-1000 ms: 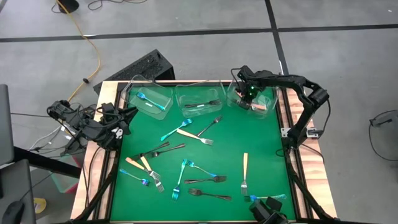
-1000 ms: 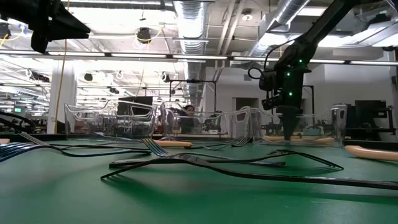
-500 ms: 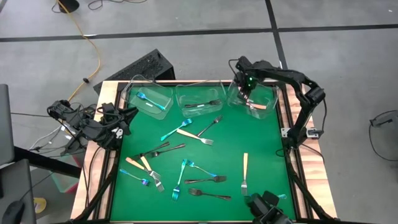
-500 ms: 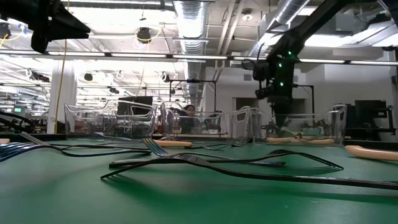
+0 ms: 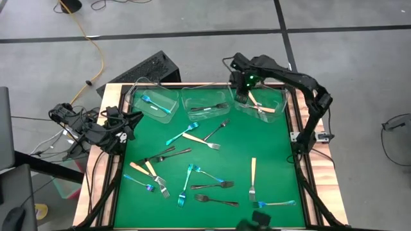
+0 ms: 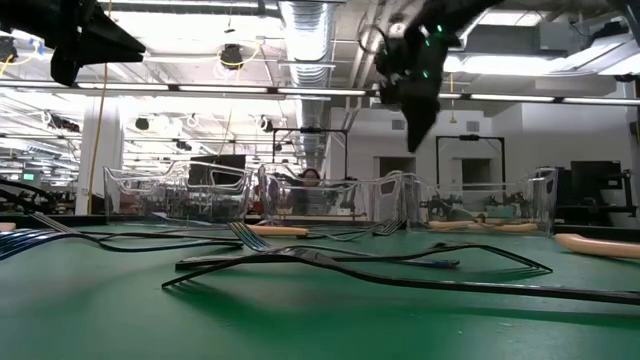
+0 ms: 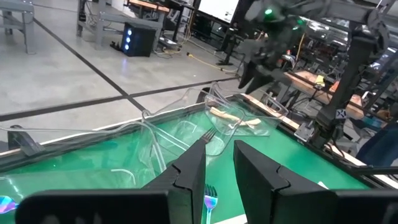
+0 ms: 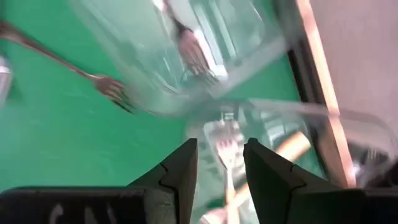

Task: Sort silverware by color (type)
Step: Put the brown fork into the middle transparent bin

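Right gripper (image 5: 241,95) raised above the far edge of the bench (image 5: 270,160), over the near-left corner of the right tub (image 5: 262,101); fingers (image 8: 180,171) a narrow gap apart, nothing between them. Seen high in the low view (image 6: 415,105), well clear of the tub rims. Inside the right tub, two cream forks (image 5: 259,105) lying crossed.

Left gripper (image 5: 131,120) parked at the left edge of the bench, near the left tub (image 5: 153,99); fingers (image 7: 189,177) slightly apart and empty.

Left tub holding one blue fork (image 5: 149,101). Middle tub (image 5: 204,102) holding dark forks (image 5: 209,108).

Scattered on the green mat: a blue fork (image 5: 178,135) and a cream fork (image 5: 199,140) crossing just in front of the middle tub, a dark fork (image 5: 216,129) beside them. Farther forward, a pair of dark forks (image 5: 164,154), two cream forks (image 5: 149,172) near the left side, a blue fork (image 5: 185,185) in the middle, more dark forks (image 5: 215,200) near the front. Single cream fork (image 5: 253,178) upright on the right part of the mat, a blue fork (image 5: 276,204) at the front right edge.
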Motion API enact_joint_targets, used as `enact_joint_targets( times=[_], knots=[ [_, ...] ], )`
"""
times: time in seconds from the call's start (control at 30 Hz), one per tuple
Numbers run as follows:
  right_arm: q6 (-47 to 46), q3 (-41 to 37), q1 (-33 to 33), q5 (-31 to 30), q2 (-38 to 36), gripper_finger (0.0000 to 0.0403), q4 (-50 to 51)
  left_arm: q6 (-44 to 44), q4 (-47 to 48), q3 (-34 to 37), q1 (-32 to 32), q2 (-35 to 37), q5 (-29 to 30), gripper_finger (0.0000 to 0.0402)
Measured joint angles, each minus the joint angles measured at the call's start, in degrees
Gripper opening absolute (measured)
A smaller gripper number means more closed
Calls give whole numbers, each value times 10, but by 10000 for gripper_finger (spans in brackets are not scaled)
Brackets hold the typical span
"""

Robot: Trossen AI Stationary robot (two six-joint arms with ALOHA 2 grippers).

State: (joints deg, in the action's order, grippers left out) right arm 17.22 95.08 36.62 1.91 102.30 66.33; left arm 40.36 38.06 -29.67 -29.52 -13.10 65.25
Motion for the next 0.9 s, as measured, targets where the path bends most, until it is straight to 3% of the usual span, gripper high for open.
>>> enact_joint_targets(
  times=[0.37, 0.6, 0.9],
  knots=[
    [-30, 18, -218, 2, -1, 152, -10, 0, 0, 0, 0, 0, 0, 69],
    [-147, -18, -357, 1, -1, 152, -16, 0, 1, 0, 0, 0, -8, 69],
    [-225, -46, -499, -3, 4, 152, -75, -1, 1, 0, 0, 0, -9, 69]
  ],
)
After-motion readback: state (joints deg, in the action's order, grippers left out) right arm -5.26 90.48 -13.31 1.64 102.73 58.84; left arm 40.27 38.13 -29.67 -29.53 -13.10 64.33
